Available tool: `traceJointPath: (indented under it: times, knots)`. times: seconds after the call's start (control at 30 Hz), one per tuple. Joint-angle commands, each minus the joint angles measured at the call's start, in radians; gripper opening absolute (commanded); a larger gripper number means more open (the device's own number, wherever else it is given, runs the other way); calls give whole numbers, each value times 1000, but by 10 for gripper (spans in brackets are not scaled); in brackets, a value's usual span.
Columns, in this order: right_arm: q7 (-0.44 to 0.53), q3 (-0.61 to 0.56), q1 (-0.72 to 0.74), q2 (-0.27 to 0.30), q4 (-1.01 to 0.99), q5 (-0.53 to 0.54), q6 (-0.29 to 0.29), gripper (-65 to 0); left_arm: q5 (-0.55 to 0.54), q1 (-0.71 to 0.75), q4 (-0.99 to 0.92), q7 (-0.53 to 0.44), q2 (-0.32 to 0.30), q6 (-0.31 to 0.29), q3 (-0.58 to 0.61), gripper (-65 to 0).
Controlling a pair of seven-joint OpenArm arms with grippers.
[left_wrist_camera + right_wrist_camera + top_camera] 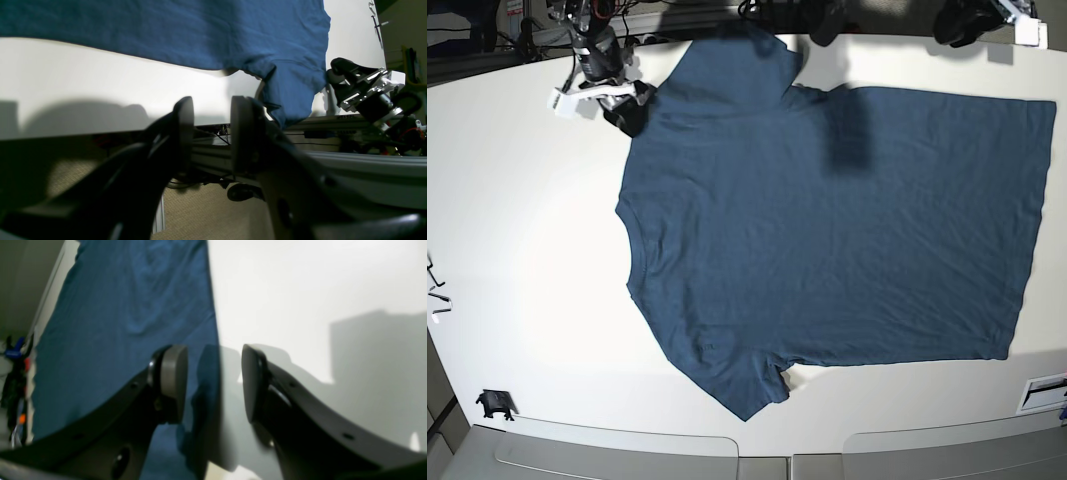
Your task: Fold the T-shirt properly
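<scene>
**Two grippers apart, shirt flat and unfolded**

Both arms wait at the far edge of the table, and neither one holds cloth. The T-shirt lies spread flat across the middle of the table, its long axis running left to right in the base view: collar toward that view's left, hem at its right, one sleeve at the far edge and the other at the near edge.

The right gripper hangs with jaws wide and empty, one finger above cloth and the other above bare table, so the shirt's edge passes between them below. In the base view this arm sits just beside the far sleeve and shoulder, the nearer of the two to the collar end.

The left gripper has its jaws parted and empty beyond the table edge, the shirt well beyond them; it is the arm nearer the hem

No fold looks started yet
</scene>
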Motion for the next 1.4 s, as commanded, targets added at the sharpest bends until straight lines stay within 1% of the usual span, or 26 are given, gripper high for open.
traceJointPath:
  times: [0.0, 0.13, 0.27, 0.37, 0.43, 0.53, 0.57, 0.63, 0.8, 0.93, 1.0, 1.13, 1.23, 1.3, 1.37]
  knots:
    - [-29, -18, -10, 2, 2, -6, -5, -396, -23, 17, 13, -12, -6, -13, -7, -477]
    - [-29, -93, -10, 2, 2, -11, -3, -396, -23, 17, 13, -12, -6, -13, -7, -477]
    - [-25, -150, -10, 2, 2, -93, -4, -396, -23, 17, 13, -12, -6, -13, -7, -477]
    - [-19, -159, -10, 2, 2, -100, -4, -401, -23, 17, 13, -12, -6, -13, -7, -477]
    - [-11, -158, -10, 2, 2, -106, -4, -461, -23, 16, 13, -12, -6, -13, -7, -477]
    - [-9, -156, -10, 2, 2, -107, -4, -585, -23, 15, 13, -12, -6, -13, -7, -477]
    - [-9, -156, -10, 2, 2, -106, -3, -613, -23, 11, 13, -11, -6, -13, -7, -477]
    - [-1, -156, -10, 2, 2, -106, -3, -648, -23, -3, 13, 6, -6, -13, -7, -477]
    - [17, -156, -10, 2, 2, -107, -3, -650, -23, -54, 13, 97, -6, -13, -7, -477]
    - [17, -156, -10, 2, 2, -107, -3, -650, -21, -87, 13, 100, -17, -13, -7, -477]
    - [15, -156, -11, 2, 2, -108, -3, -650, -3, -106, 13, 100, -25, -13, -7, -477]
    - [4, -156, -11, -1, 2, -118, -3, -650, 91, -146, 13, 100, -51, -13, -7, -477]
    - [5, -156, -10, -1, 2, -118, -3, -650, 158, -167, 13, 98, -100, -13, -8, -477]
    - [5, -156, -10, -1, 2, -117, -3, -650, 215, -181, 13, 73, -139, -13, -8, -477]
    - [5, -156, -10, -1, 2, -117, -3, -650, 290, -194, 13, 22, -175, -13, -8, -477]
